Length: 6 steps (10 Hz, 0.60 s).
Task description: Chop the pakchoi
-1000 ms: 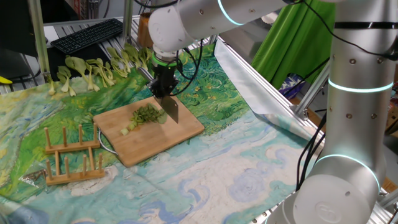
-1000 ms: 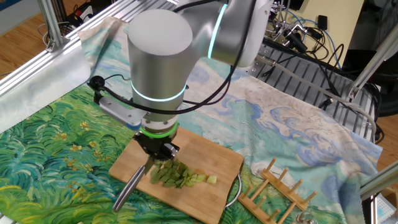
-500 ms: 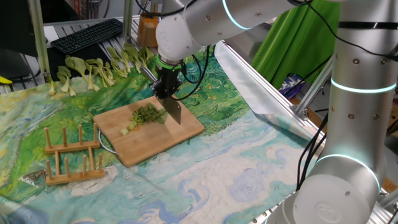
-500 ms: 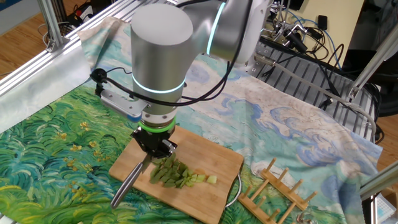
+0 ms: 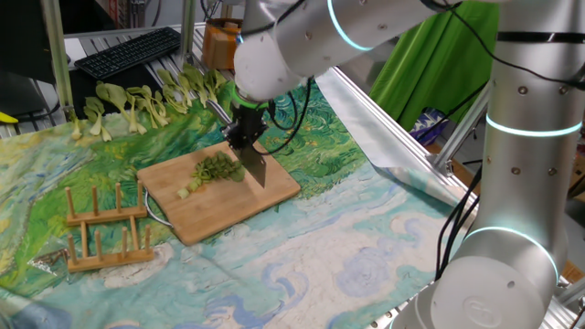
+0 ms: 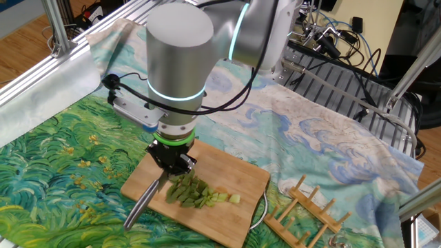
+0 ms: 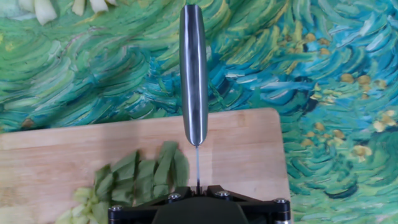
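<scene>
The pakchoi (image 5: 212, 170) lies as a small heap of short cut green pieces on the bamboo cutting board (image 5: 219, 208). The same pieces (image 6: 193, 191) show in the other fixed view, and at the lower left of the hand view (image 7: 137, 180). My gripper (image 5: 245, 137) is shut on a knife (image 5: 254, 166). The knife's blade stands edge-down on the board just right of the pieces. Its steel handle (image 7: 193, 68) points away from me, and in the other fixed view the handle (image 6: 143, 204) sticks out past the board's edge. My gripper (image 6: 171, 162) hangs directly over the heap's end.
Several whole leafy greens (image 5: 146, 99) lie in a row on the painted cloth behind the board; their stalk ends (image 7: 43, 7) show in the hand view. A wooden rack (image 5: 105, 228) stands left of the board. A keyboard (image 5: 128, 50) sits at the back.
The arm's wrist has swung a little to the right and the knife has tilted slightly. The blade stays beside the cut pieces, which have not moved.
</scene>
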Each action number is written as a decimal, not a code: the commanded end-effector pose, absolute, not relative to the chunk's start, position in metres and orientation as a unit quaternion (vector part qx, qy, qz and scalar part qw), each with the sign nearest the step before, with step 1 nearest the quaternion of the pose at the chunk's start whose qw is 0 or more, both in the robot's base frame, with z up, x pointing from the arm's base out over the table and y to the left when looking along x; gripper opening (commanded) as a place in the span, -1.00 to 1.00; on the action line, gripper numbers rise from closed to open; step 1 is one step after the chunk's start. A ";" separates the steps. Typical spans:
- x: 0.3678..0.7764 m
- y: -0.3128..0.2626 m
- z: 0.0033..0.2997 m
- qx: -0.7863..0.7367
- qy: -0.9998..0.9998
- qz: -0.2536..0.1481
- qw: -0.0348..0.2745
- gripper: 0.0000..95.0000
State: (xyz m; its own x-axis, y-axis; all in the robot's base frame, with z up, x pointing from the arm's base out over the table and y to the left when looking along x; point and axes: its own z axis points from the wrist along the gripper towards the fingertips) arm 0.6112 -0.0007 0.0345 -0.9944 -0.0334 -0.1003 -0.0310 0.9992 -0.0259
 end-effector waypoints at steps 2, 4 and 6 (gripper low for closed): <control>0.613 0.001 0.028 -0.018 0.998 -0.007 0.053 -1.00; 0.613 0.001 0.030 -0.017 0.998 -0.010 0.059 -1.00; 0.612 0.001 0.034 -0.014 0.997 -0.010 0.079 -1.00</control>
State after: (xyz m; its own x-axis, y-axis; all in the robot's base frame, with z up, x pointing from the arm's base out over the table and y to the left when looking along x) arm 0.6112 0.0013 0.0336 -0.9888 -0.0306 -0.1461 -0.0276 0.9994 -0.0226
